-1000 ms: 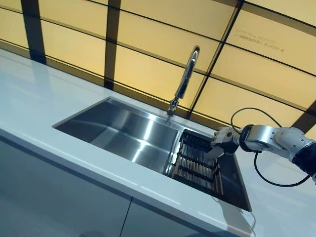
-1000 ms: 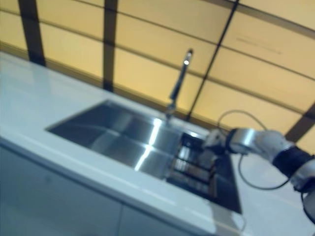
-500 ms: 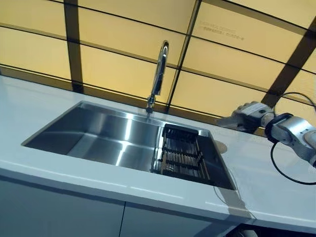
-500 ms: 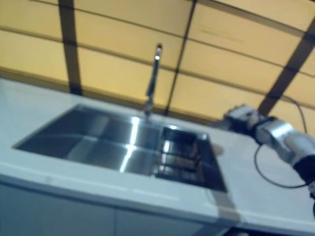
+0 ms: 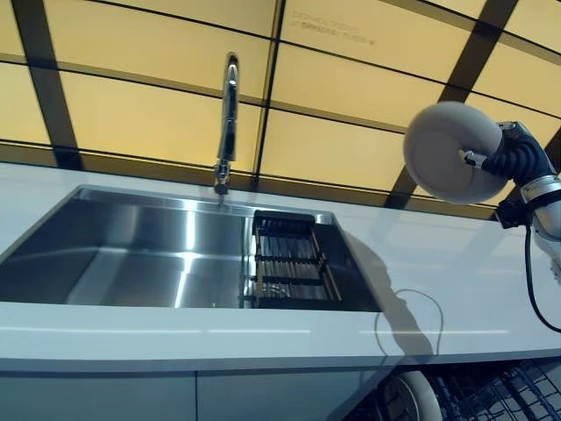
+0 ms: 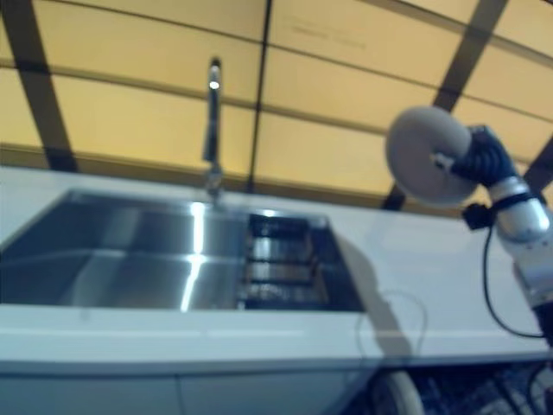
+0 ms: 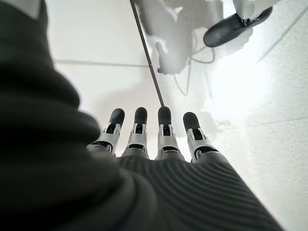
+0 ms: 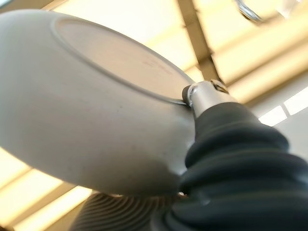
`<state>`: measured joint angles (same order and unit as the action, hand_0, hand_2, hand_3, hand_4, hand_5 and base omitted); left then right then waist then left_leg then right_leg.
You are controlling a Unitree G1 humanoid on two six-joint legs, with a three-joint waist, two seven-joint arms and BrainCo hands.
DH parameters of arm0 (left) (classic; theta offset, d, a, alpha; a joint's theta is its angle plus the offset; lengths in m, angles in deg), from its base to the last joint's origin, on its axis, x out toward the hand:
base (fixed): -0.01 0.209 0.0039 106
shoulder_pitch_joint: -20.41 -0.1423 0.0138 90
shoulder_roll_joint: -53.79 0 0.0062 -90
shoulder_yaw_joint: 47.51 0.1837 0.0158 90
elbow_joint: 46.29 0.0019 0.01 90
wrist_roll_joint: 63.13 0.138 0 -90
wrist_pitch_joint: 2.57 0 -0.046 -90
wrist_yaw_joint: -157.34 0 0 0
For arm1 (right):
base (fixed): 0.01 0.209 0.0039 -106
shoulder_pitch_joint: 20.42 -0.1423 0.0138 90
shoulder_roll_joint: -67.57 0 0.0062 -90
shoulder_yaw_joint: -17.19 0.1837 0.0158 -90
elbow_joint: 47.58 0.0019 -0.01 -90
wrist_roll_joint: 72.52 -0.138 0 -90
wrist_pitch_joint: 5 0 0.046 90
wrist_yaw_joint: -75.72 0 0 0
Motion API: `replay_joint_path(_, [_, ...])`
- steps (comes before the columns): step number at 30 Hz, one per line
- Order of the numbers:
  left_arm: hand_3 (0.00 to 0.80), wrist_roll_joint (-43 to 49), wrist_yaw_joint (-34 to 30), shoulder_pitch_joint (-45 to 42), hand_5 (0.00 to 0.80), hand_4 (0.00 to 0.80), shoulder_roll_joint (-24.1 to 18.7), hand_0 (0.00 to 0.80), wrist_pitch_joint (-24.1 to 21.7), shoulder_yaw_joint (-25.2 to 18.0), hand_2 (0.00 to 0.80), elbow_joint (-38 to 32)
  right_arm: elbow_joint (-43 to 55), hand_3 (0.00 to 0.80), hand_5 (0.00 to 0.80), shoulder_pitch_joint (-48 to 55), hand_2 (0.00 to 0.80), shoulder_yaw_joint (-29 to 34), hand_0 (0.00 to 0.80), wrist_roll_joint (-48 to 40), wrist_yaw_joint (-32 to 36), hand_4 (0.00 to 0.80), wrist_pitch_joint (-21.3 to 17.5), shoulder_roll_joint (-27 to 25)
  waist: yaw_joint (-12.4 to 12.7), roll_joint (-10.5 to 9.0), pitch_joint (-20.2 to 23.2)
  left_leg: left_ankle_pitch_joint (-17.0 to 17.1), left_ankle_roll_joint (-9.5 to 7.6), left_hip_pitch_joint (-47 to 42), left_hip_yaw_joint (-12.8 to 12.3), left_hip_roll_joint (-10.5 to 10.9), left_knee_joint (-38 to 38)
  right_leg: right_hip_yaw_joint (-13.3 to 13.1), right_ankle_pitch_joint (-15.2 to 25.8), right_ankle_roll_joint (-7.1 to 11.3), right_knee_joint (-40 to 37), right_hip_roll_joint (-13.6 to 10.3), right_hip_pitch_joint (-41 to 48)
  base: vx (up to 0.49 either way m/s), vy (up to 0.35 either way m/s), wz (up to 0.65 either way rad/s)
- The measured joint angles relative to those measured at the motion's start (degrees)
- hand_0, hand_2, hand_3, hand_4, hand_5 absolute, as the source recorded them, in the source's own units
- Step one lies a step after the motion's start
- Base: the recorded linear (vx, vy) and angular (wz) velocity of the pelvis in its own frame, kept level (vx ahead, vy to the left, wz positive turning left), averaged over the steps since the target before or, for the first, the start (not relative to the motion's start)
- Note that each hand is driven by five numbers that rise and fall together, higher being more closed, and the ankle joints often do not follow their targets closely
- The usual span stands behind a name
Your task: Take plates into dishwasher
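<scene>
A round grey plate (image 5: 447,151) hangs in the air above the right end of the white counter (image 5: 456,272), its underside turned toward the head camera. My right hand (image 5: 517,162) is shut on its right rim. The right wrist view shows the plate's base (image 8: 86,110) close up, with a silver finger pressed to the foot ring. Below the counter's front edge at the lower right is the dark dishwasher rack (image 5: 504,395), and a pale plate (image 5: 412,399) stands in it. My left hand (image 7: 159,144) shows only in its own wrist view, fingers straight, hanging over the floor.
A steel sink (image 5: 131,254) is set into the counter, with a dark slatted dish rack (image 5: 285,263) at its right end. A tall chrome faucet (image 5: 228,114) rises behind it. Amber wall panels run along the back.
The camera has swung to the right. My right hand left the rack in the sink, went right over the counter and rose, and now holds the plate high.
</scene>
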<state>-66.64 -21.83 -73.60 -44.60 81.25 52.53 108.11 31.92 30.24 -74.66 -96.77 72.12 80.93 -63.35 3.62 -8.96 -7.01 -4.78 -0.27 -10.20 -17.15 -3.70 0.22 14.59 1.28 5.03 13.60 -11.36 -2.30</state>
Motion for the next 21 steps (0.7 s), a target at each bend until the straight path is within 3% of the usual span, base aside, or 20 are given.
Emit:
replay_joint_path(1, [0.0, -0.01, -0.02, 0.04, 0.0, 0.0, -0.2, 0.0, -0.04, -0.02, 0.0, 0.18, 1.13, 0.8, 0.8, 0.86, 0.8, 0.3, 0.8, -1.9, 0.0, 0.8, -0.34, 3.0, 1.12, -0.88, 0.68, -0.04, -0.01, 1.84, 0.45, -0.59, 3.13, 0.18, 0.63, -1.03, -3.73, 1.12, 0.76, -0.094, -0.154, -0.93])
replay_joint_path(2, [0.0, 0.0, -0.13, 0.28, 0.0, 0.0, -0.27, 0.0, -0.28, -0.02, 0.0, 0.1, 1.53, 0.8, 0.8, 1.6, 0.8, 0.33, 0.8, -3.07, 0.01, 0.8, -0.53, 5.06, 1.85, -2.02, 1.27, -1.53, -0.83, 5.23, 3.21, -0.04, 5.71, -0.77, 1.74, -2.65, -6.51, 1.31, 0.47, -0.1, -0.16, -1.1])
replay_joint_path(3, [0.0, 0.0, -0.41, 0.58, 0.0, 0.0, 0.03, 0.0, -0.86, 0.09, 0.0, -0.38, 1.51, 0.8, 0.8, 1.63, 0.8, 0.67, 0.8, -4.56, -0.09, 0.8, -0.59, 6.57, 2.19, -2.52, 1.7, -1.34, -2.16, 7.03, 6.56, 3.05, 2.48, -2.49, 3.39, -0.75, -10.25, 1.58, -0.19, -0.094, -0.174, -1.17])
replay_joint_path(4, [0.0, 0.0, -0.62, 0.68, 0.0, 0.0, 0.74, 0.0, -0.98, 0.07, 0.0, -0.95, 1.62, 0.8, 0.8, 1.5, 0.8, 1.13, 0.8, -5.99, -0.37, 0.8, -0.61, 7.56, 2.58, -1.26, 1.93, 2.44, -3.79, 7.52, 9.14, 5.23, -2.86, -4.6, 6.16, 0.65, -14.77, 3.28, -0.2, -0.09, -0.195, -1.56])
replay_joint_path(5, [0.0, 0.05, -0.8, 0.37, 0.0, 0.0, 0.55, 0.0, -0.98, -0.02, 0.0, -0.96, 1.75, 0.8, 0.8, 1.99, 0.8, 1.35, 0.8, -7.18, -0.9, 0.8, -0.62, 9.57, 3.21, -0.67, 1.72, 5.83, -0.78, 5.98, 7.24, 3.25, -5.32, -6.28, 6.83, 2.26, -17.62, 3.98, 0.1, -0.091, -0.227, -1.32])
replay_joint_path(6, [0.0, 0.06, -0.88, 0.64, 0.0, 0.0, 0.59, 0.0, -0.9, -0.08, 0.0, -0.02, 2.06, 0.8, 0.8, 4.1, 0.8, 1.36, 0.8, -8.38, -1.28, 0.8, -0.6, 9.9, 2.4, 0.3, 1.34, 5.54, -0.64, 5.77, 4.17, 1.63, -4.4, -3.27, 4.49, 0.65, -13.82, 3.61, 0.69, -0.066, -0.188, -0.95])
replay_joint_path(8, [0.0, 0.07, -1.07, 0.88, 0.0, 0.0, 0.93, 0.0, -1.07, 0.03, 0.0, -0.29, 3.36, 0.8, 0.8, 6.3, 0.8, 1.75, 0.8, -10.01, -2.74, 0.8, -0.56, 9.86, 0.31, 2.44, 1.64, 5.52, -0.57, 5.38, 0.44, -1.06, -4.28, 0.17, 3.81, 2.1, -6.76, 1.16, 1.93, -0.055, -0.215, -0.52])
replay_joint_path(9, [0.0, 0.07, -1.23, 1.43, 0.0, 0.0, 0.26, 0.0, -1.56, 0.05, 0.0, -0.42, 5.6, 0.8, 0.8, 6.87, 0.8, 3.39, 0.8, -11.0, -3.51, 0.8, -0.62, 9.89, 0.23, 2.77, 1.61, 5.87, -0.08, 4.86, -2.4, -2.02, -4.42, 0.46, 3.07, 3.71, -4.52, -2.38, 2.73, -0.078, -0.304, -1.0])
replay_joint_path(10, [0.0, 0.1, -1.22, 1.93, 0.0, 0.0, -0.21, 0.0, -1.71, 0.0, 0.0, -0.35, 7.45, 0.8, 0.8, 7.28, 0.8, 4.79, 0.8, -11.96, -3.85, 0.8, -0.7, 10.28, 0.14, 2.1, 2.04, 6.06, 0.23, 4.85, -3.38, -2.23, -4.49, 0.46, 3.26, 5.35, -6.13, -4.16, 3.82, -0.067, -0.282, -1.08])
replay_joint_path(11, [0.0, 0.11, -1.25, 1.61, 0.0, 0.0, -0.63, 0.0, -1.73, 0.05, 0.0, -0.08, 8.83, 0.8, 0.8, 7.62, 0.8, 5.53, 0.8, -12.71, -4.17, 0.8, -0.74, 10.36, 0.1, 1.78, 2.26, 6.25, 0.52, 4.83, -3.35, -2.36, -4.6, 0.34, 3.85, 6.45, -8.89, -4.57, 4.99, -0.068, -0.278, -0.97])
replay_joint_path(12, [0.0, 0.14, -1.23, 1.82, 0.0, 0.0, -1.5, 0.0, -1.82, 0.04, 0.0, 0.4, 10.9, 0.8, 0.8, 7.71, 0.8, 6.3, 0.8, -13.82, -4.79, 0.8, -1.14, 10.38, 0.02, 0.5, 3.05, 6.55, 1.15, 4.65, -3.04, -2.1, -4.81, 0.15, 8.2, 7.35, -14.13, -4.52, 6.72, -0.11, -0.328, -0.9])
replay_joint_path(13, [0.0, 0.24, -1.13, 1.66, 0.0, 0.0, -1.52, 0.0, -1.82, -0.12, 0.0, 0.68, 11.67, 0.8, 0.8, 8.01, 0.8, 6.52, 0.8, -15.04, -4.82, 0.8, -1.91, 10.59, 0.0, -0.48, 3.75, 6.62, 2.41, 4.07, -3.03, -1.89, -5.0, 1.01, 7.79, 8.07, -16.43, -3.97, 7.83, -0.134, -0.368, -1.18])
replay_joint_path(15, [0.0, 0.28, -1.06, 1.17, 0.0, 0.0, 0.01, 0.0, -1.94, -0.07, 0.0, 0.81, 12.19, 0.8, 0.8, 9.52, 0.8, 6.76, 0.8, -20.28, -4.41, 0.8, -2.67, 11.84, -0.06, 1.06, 3.36, 6.59, 3.8, 2.8, -2.97, -4.21, -5.08, 0.96, 6.21, 5.85, -18.47, -1.26, 8.24, -0.117, -0.322, -0.92])
replay_joint_path(17, [0.0, 0.29, -1.03, 1.05, 0.0, 0.0, 1.73, 0.0, -2.0, -0.14, 0.0, 1.44, 12.1, 0.8, 0.8, 12.27, 0.8, 8.47, 0.8, -24.71, -4.11, 0.8, -2.66, 13.28, -3.24, 2.58, 3.56, 6.97, 8.21, 2.83, -2.28, -6.14, -5.12, 0.72, 2.89, 3.98, -18.44, 0.64, 7.91, -0.077, -0.279, -0.3])
replay_joint_path(21, [0.0, 0.5, -1.23, 1.17, 0.0, 0.0, 5.47, 0.0, -2.82, 0.03, 0.0, 1.79, 12.12, 0.8, 0.8, 18.33, 0.8, 9.89, 0.8, -25.4, -4.51, 0.8, -2.75, 14.18, -6.37, 5.26, 4.13, 7.31, 8.67, 2.89, -1.35, -8.46, -5.23, -0.02, 2.51, 2.71, -18.49, 3.24, 7.46, -0.057, -0.204, -0.12])
